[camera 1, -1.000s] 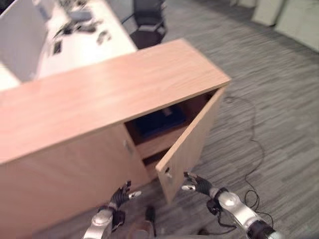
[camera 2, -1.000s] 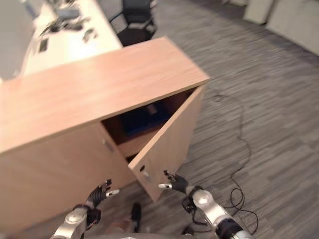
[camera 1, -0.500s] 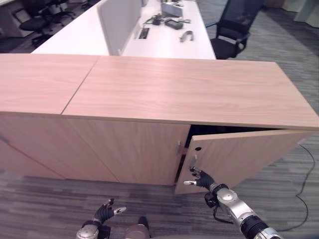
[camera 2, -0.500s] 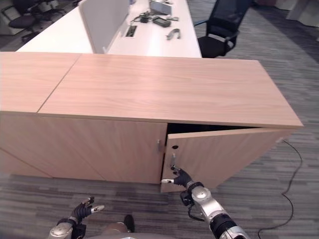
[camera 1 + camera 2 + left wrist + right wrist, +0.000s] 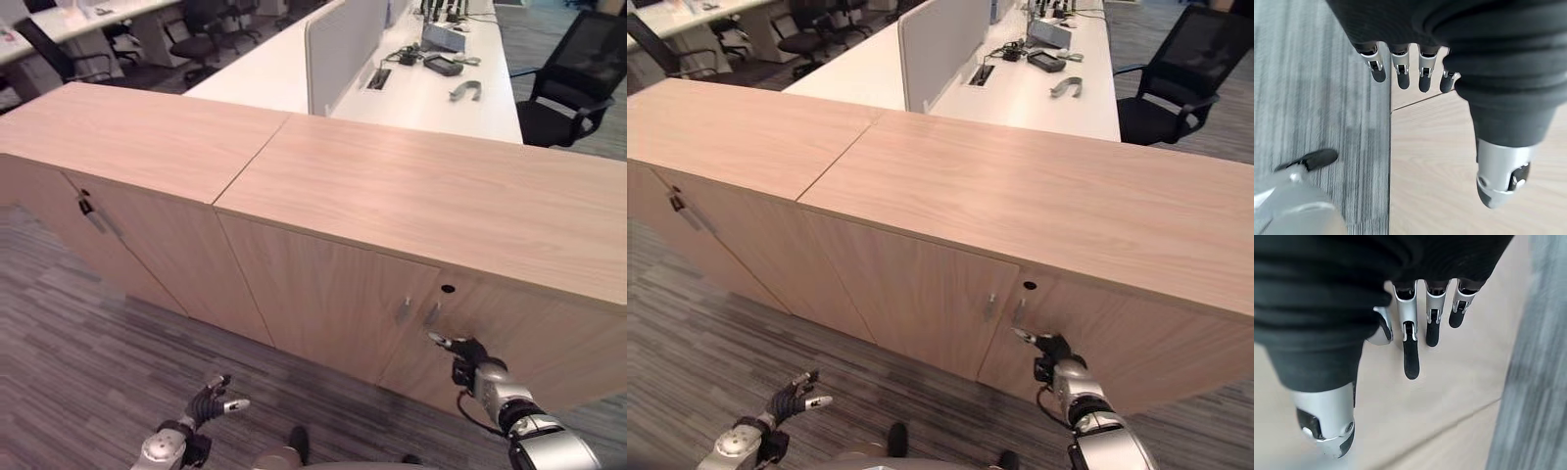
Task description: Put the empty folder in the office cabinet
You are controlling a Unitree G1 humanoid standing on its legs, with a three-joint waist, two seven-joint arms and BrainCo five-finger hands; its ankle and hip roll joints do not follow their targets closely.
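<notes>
Starting at the left, our left hand [image 5: 211, 401] hangs low over the grey carpet [image 5: 78, 333] with fingers loosely spread and nothing in it, well clear of the cabinet. The left-hand cabinet doors [image 5: 147, 250] sit flush. Moving right, the office cabinet [image 5: 411, 196] has its right door [image 5: 509, 338] looking shut, its handle [image 5: 431, 314] beside the neighbouring door's. Our right hand [image 5: 462, 351] sits just below that handle, fingers extended and relaxed toward the door face, holding nothing. We cannot see the folder; we judge it is behind the closed door, though we cannot confirm that.

The risks from here look small. If the door is not fully seated, it could swing out again once our fingers leave it. A fingertip catching the handle on withdrawal could pull the door back open. Behind the cabinet, the white tabletop [image 5: 431, 93] and black chair [image 5: 573, 83] lie well out of reach.
</notes>
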